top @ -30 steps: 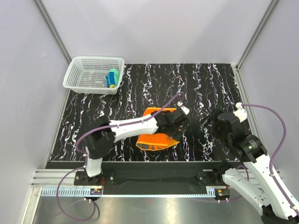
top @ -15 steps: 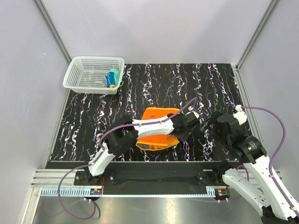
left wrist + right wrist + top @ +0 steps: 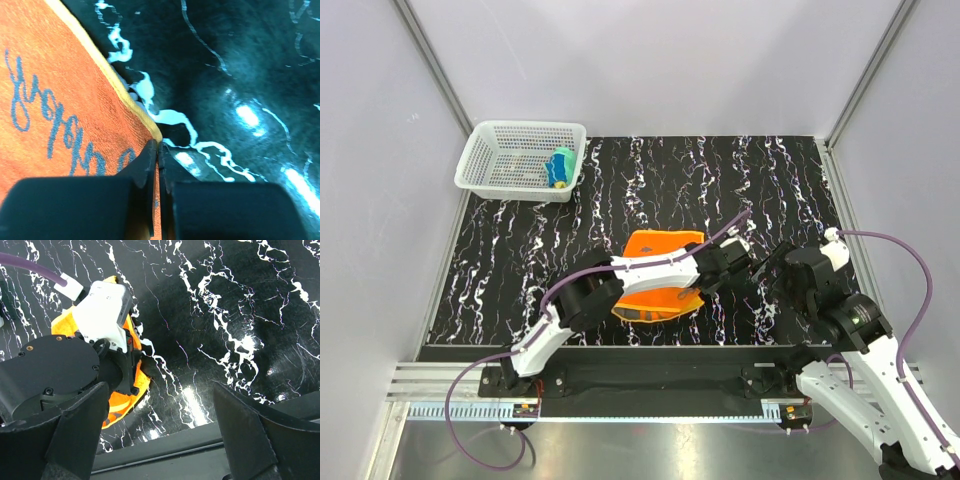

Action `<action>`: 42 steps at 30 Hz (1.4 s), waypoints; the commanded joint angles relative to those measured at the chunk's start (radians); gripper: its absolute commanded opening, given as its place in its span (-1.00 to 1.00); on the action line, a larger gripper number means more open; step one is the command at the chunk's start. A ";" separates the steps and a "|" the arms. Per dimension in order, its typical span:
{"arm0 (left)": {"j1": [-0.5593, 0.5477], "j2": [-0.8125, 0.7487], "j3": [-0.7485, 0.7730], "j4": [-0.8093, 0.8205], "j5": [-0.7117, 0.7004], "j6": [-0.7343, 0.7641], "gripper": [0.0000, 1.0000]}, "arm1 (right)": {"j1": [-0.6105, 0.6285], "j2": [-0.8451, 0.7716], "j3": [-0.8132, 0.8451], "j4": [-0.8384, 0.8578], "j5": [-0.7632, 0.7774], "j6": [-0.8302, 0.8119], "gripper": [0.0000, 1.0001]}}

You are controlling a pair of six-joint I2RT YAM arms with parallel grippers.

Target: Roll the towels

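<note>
The orange towel [image 3: 654, 243] lies partly folded mid-table, its grey lettering and yellow hem plain in the left wrist view [image 3: 60, 100]. My left gripper [image 3: 708, 283] is at the towel's right edge, shut, with a thin strip of the hem pinched between its tips [image 3: 158, 146]. My right gripper [image 3: 775, 272] hovers just right of it, jaws wide open with nothing between them [image 3: 160, 405]; its view shows the orange towel [image 3: 120, 407] under the left wrist. The other towel [image 3: 560, 168], yellow and teal, sits rolled in the basket.
A white mesh basket [image 3: 480, 150] stands at the far left corner of the black marbled mat [image 3: 770, 180]. Grey walls close in left, right and behind. A black rail [image 3: 650, 365] runs along the near edge.
The left gripper has reached right to the orange towel's right edge and closed on it from open. The right arm has hardly moved.
</note>
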 commanded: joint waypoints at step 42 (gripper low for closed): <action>0.547 -1.500 -1.129 0.024 0.048 -0.544 0.83 | -0.001 0.647 -0.229 0.749 -0.472 -0.011 0.64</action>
